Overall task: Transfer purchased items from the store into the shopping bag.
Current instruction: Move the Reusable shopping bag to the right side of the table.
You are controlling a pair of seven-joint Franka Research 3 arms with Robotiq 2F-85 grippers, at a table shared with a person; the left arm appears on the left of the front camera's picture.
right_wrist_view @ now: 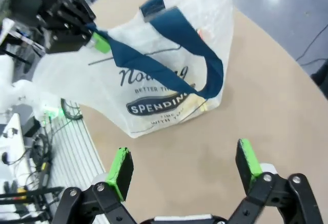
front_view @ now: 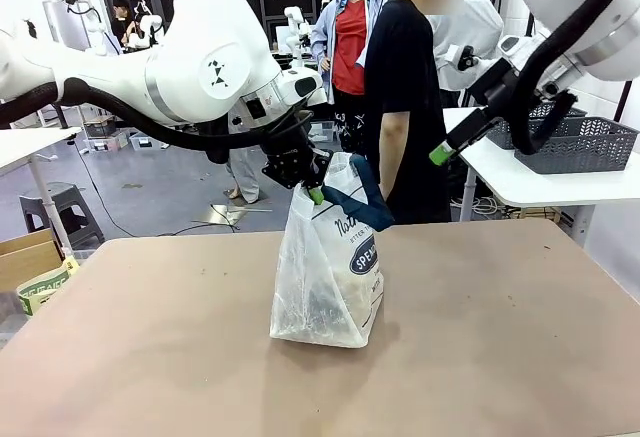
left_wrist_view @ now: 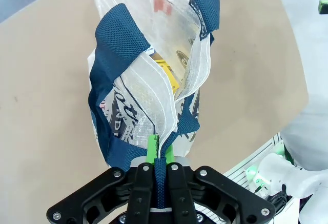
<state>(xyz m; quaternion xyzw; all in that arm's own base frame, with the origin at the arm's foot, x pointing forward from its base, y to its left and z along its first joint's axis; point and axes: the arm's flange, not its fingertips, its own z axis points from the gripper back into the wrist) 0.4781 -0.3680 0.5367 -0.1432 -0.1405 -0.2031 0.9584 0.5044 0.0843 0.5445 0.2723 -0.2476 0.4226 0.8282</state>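
Check the shopping bag: it stands mid-table, lettering reading "SPENDING" inside a dark oval; the script word above is only partly legible. Your left gripper is clamped on its navy handle. Your right gripper hangs above the table with jaws apart, holding nothing. The store sits on the far white table.

The shopping bag is being seen as thin, translucent, whitish woven plastic, slightly glossy and creased, with dark print. Its handles are being shown as navy, coarse mesh webbing. The bench is being shown as matt, smooth, brown board. The left hand is being presented in black matt plastic with green rubbery pads; likewise the right hand.
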